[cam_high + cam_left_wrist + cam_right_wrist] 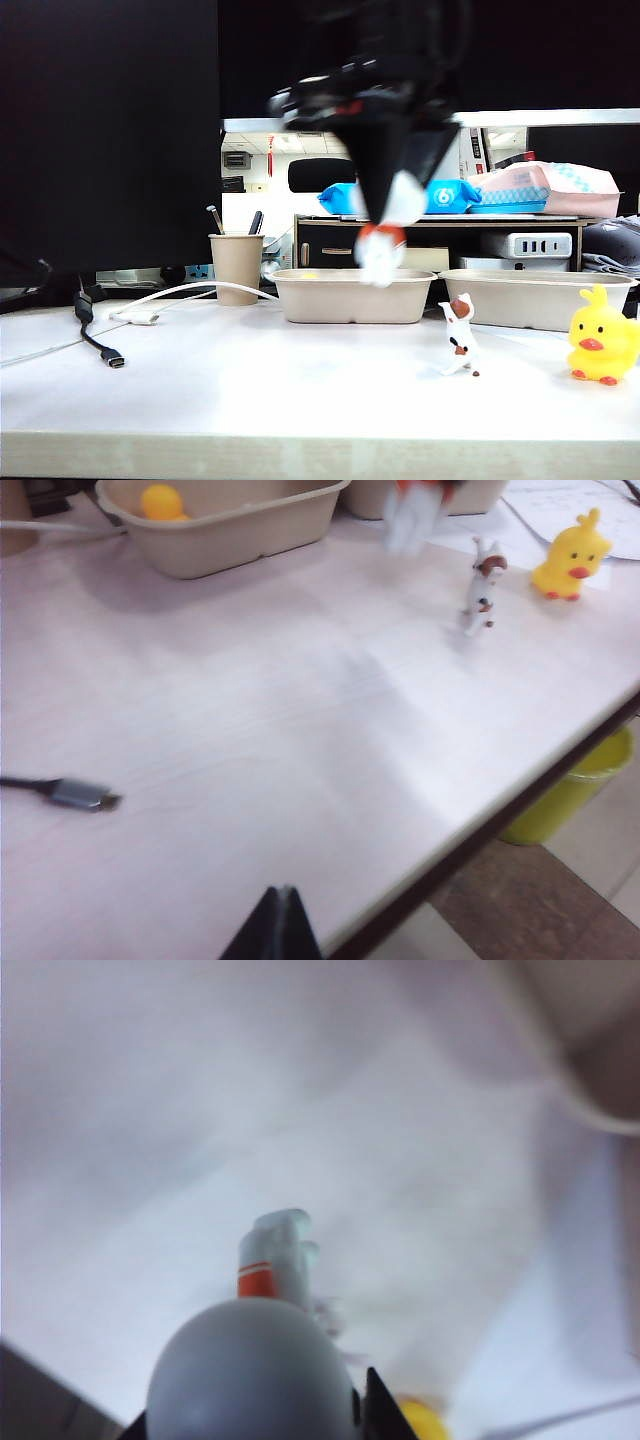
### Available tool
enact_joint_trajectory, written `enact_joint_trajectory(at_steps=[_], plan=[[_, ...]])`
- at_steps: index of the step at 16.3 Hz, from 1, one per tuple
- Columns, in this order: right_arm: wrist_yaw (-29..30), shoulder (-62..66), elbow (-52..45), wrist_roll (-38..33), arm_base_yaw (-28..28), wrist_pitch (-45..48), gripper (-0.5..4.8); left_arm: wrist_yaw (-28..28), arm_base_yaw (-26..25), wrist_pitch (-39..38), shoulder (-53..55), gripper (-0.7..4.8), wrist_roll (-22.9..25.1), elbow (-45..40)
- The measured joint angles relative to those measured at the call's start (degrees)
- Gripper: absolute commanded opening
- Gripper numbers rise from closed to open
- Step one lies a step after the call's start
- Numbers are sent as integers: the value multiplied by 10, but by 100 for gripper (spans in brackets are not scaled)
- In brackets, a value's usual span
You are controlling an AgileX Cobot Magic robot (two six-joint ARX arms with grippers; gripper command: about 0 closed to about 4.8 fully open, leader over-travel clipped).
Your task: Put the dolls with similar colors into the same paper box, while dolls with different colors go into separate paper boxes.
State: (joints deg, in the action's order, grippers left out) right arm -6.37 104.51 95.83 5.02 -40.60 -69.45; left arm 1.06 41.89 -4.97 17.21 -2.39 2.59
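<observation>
My right gripper (385, 228) hangs blurred above the table, shut on the white round-headed doll (383, 240) with the orange collar, in front of the left paper box (350, 298). In the right wrist view its dark fingers (383, 1412) flank the doll's round head (250, 1375). A round yellow thing (160, 500) lies inside that box (225, 535). The right paper box (530, 300) stands beside it. On the table in front of it stand the white-and-brown animal (460, 340) and a yellow duck (603, 347). My left gripper (283, 898) is shut on nothing, above the table near its front edge.
A tan paper cup (236, 262) with pens stands left of the boxes. A white cable (190, 290) and a black cable with a plug (100, 345) lie at the left. A shelf with packages (545, 190) is behind. A yellow bin (580, 785) stands below the table edge.
</observation>
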Motion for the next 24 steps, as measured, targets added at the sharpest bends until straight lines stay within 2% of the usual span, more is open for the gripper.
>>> enact_joint_trajectory(at_steps=[6,14,17,21,23,24], plan=[[-1,-8,12,18,106,11,139,0,30,0,0,-5,0,0],[-2,-8,13,52,210,122,139,0,28,0,-104,-5,0,0],[-1,-6,13,54,231,154,139,0,-4,0,-132,-5,0,0],[0,27,14,57,234,154,139,1,-47,0,-167,-5,0,0],[0,59,14,58,234,150,161,0,-80,4,-170,-5,0,0],[0,68,14,58,234,151,189,-1,-80,4,-170,-5,0,0]])
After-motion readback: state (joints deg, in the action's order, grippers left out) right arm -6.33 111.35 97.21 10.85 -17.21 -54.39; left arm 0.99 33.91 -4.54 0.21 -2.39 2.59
